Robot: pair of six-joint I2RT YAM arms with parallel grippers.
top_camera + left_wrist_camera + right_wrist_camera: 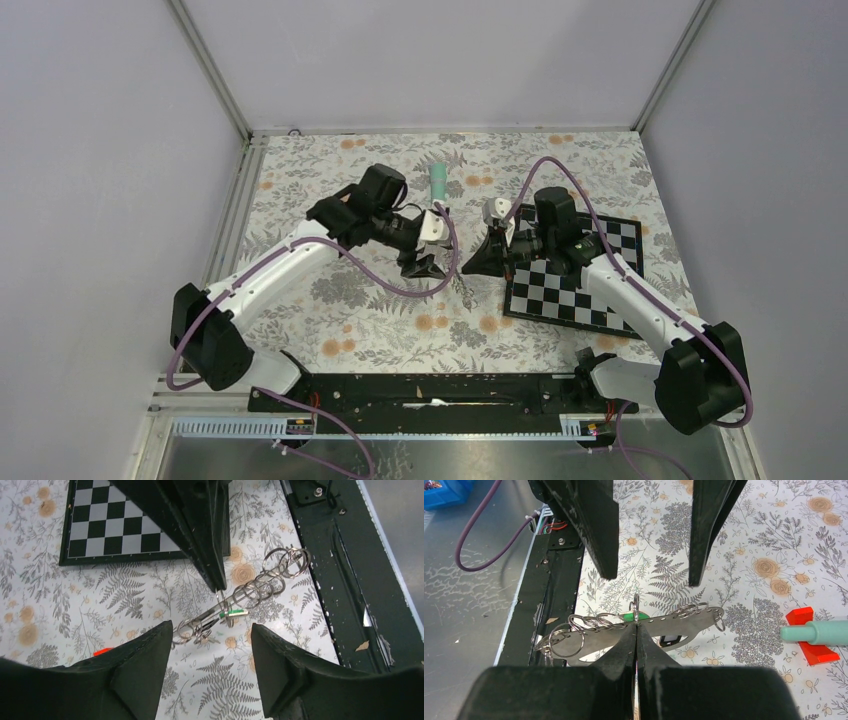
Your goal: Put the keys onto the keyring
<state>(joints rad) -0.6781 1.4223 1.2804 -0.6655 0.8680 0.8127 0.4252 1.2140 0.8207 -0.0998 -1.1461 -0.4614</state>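
The right tool (pixel 636 627) is closing tight on the keyring (pixel 684 622), its two fingers pressing together with no gap at about the middle of the strip, where one small ring is standing upright just beyond the fingertips. The keyring is showing as a flat grey strip with a row of holes, and split rings (pixel 569 642) are bunching along it, most thickly at one end. It is sitting between the two tools, above the flowered tabletop (pixel 350 330) and near the chessboard (pixel 560 290). I cannot tell whether it is hanging free or touching the cloth.

The left tool (pixel 212 630) is standing open, its fingers spreading wide to either side of the keyring and touching nothing. From the right wrist view its two dark fingers (pixel 596 530) are pointing at the strip from the far side, with clear space between them and the metal.

The green key (pixel 629 616) is lying close against the strip right by the right tool's tips, only its green head showing. The other key is not showing clearly.

A teal cylinder (pixel 437 183) with a red crosspiece is lying apart from the tools, farther back on the tabletop.
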